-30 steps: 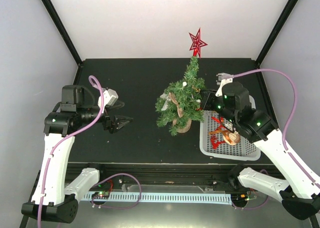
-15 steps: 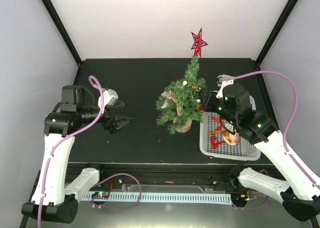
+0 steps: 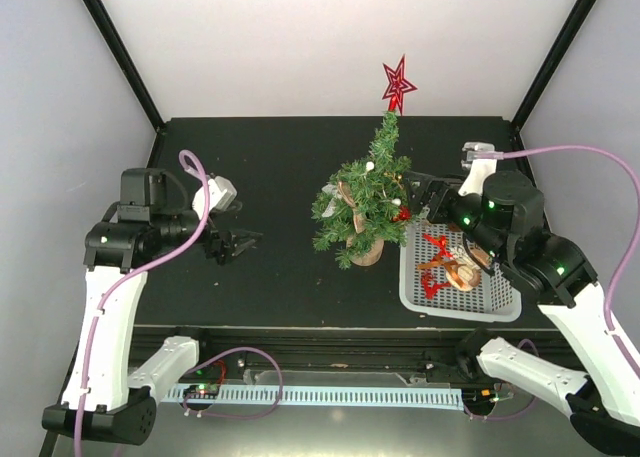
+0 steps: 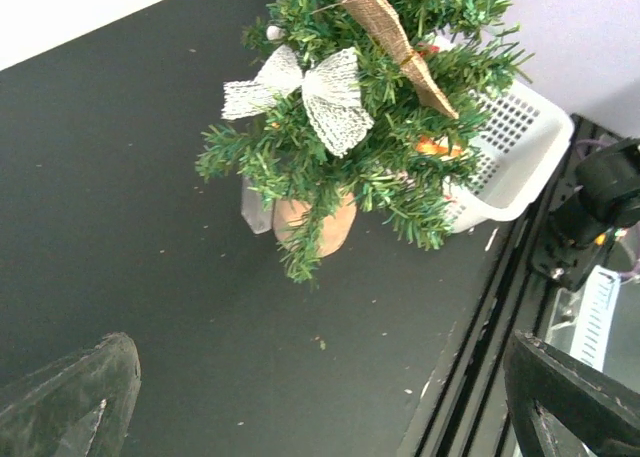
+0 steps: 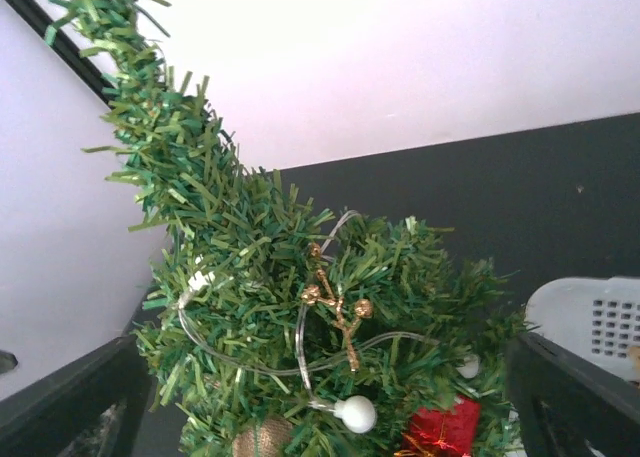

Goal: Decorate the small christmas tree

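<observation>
The small christmas tree (image 3: 362,205) stands mid-table on a tan wooden base (image 4: 315,225), with a red star (image 3: 397,84) on its top. It carries a white mesh bow (image 4: 300,92), a burlap ribbon (image 4: 395,42), a gold twig (image 5: 338,307), white beads on a clear string (image 5: 357,413) and a small red gift (image 5: 440,429). My right gripper (image 3: 422,201) is open just right of the tree, with nothing between its fingers (image 5: 70,407). Left of the tree, my left gripper (image 3: 245,243) hangs open and empty, well apart from the branches.
A white basket (image 3: 455,310) sits right of the tree under my right arm and holds red reindeer ornaments (image 3: 440,252). It also shows behind the tree as the basket (image 4: 520,142) in the left wrist view. The table's near edge rail (image 4: 490,307) runs close by.
My right gripper has opened and drawn back to the right from the tree. The red gift now hangs on the tree's right side. The left arm has barely moved.
</observation>
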Robot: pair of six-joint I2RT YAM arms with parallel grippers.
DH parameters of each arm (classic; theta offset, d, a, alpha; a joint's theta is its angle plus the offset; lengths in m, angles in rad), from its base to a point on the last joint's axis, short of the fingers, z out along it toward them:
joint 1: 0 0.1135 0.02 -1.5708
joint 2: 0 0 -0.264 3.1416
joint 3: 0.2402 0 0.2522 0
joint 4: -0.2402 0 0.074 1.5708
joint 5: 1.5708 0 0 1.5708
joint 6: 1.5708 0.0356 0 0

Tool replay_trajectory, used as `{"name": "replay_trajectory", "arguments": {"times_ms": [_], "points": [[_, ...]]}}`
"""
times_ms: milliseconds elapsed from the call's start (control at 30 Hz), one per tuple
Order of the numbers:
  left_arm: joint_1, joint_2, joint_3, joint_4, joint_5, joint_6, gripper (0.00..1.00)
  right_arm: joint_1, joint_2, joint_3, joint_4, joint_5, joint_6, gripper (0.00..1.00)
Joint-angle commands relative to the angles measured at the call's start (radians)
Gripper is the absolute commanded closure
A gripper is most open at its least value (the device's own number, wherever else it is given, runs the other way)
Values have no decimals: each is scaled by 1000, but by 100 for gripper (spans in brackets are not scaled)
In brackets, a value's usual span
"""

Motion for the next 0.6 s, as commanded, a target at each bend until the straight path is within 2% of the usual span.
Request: {"name": "replay_trajectory", "arguments": {"times_ms": [0,133,267,400,567], "points": [[-5,19,107,-88,-76,84,1,6,-10,50,-103,0,-88,0],[-5,-9,151,-134,-79,102,1,6,-58,34,-199,32,-128,0],[-5,-86,136,-145,-25,115,1,6,-165,-5,-237,9,-158,0],[2,-187,63,-101,-9,83,1,5,-241,53,-341,28,-166,0],[54,-265,15,-122,52,106,1,6,-368,117,-400,81,-162,0]]}}
